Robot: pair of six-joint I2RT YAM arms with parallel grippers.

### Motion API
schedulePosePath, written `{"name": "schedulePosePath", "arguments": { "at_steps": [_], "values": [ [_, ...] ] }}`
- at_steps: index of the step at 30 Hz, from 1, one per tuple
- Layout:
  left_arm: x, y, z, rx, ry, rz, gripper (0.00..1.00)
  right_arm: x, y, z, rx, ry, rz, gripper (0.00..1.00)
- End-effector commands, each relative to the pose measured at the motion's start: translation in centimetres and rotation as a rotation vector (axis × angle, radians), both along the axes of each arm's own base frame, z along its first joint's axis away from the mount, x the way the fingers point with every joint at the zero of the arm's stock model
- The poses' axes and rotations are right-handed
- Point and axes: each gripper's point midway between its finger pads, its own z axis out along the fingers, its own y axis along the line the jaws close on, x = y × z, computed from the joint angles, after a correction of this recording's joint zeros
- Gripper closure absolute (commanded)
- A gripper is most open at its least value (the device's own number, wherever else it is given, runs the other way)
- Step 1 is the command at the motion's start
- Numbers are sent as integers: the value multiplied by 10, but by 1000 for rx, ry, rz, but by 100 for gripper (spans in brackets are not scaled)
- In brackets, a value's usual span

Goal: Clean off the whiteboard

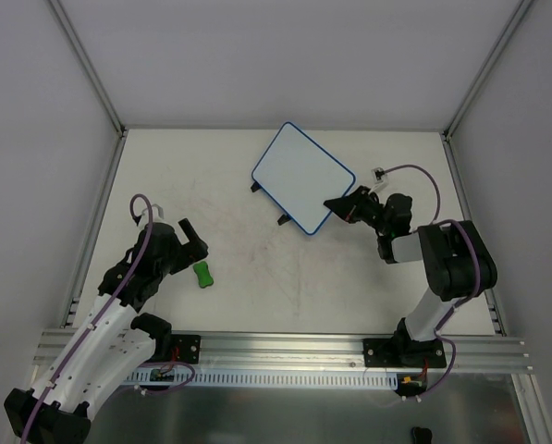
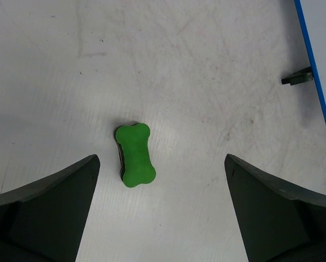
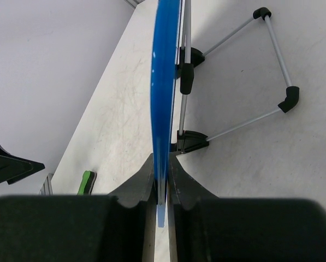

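Observation:
The whiteboard point(image 1: 301, 176), white with a thin blue frame, sits tilted at the table's back centre, its face bare of marks. My right gripper point(image 1: 340, 205) is shut on its near right edge; in the right wrist view the blue frame point(image 3: 164, 98) runs edge-on between the jaws point(image 3: 161, 183). The green bone-shaped eraser point(image 1: 202, 274) lies on the table at left. My left gripper point(image 1: 194, 242) is open and empty just behind it; in the left wrist view the eraser point(image 2: 135, 155) lies between and ahead of the spread fingers point(image 2: 59, 202).
A wire stand with black clips point(image 3: 236, 82) props the board from behind. Two black clips point(image 1: 269, 203) show under its near edge. Grey walls close the table's sides and back. An aluminium rail point(image 1: 285, 347) runs along the near edge.

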Motion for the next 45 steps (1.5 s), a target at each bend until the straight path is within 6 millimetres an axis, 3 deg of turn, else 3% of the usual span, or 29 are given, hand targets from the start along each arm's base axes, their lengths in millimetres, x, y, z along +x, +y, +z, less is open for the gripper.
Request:
{"name": "schedulePosePath", "arguments": {
  "at_steps": [1, 14, 24, 28, 30, 35, 37, 39, 41, 42, 45],
  "values": [
    [5, 3, 10, 24, -36, 2, 1, 17, 8, 54, 7, -267, 11, 100],
    [6, 2, 11, 19, -51, -11, 1, 29, 10, 41, -4, -248, 38, 99],
    [4, 1, 7, 14, -44, -13, 1, 20, 9, 20, -38, -221, 44, 78],
    [3, 0, 7, 8, -47, -21, 1, 16, 9, 9, -46, -205, 47, 76],
    [3, 0, 8, 5, -51, -17, 1, 15, 9, 6, -44, -199, 47, 80],
    [2, 1, 9, 2, -60, -17, 1, 15, 10, -1, -46, -185, 56, 75],
    [2, 0, 9, 1, -58, -18, 1, 14, 10, -1, -45, -182, 58, 62],
    [2, 0, 8, -1, -56, -17, 1, 12, 11, -2, -45, -179, 66, 27],
    [2, 0, 8, 2, -55, -21, 1, 12, 10, -3, -49, -181, 61, 18],
    [2, 0, 9, 0, -56, -20, 1, 11, 7, -5, -54, -178, 48, 5],
    [2, 0, 11, -3, -64, -18, 1, 7, -2, -2, -32, -185, 14, 1]
  ]
}}
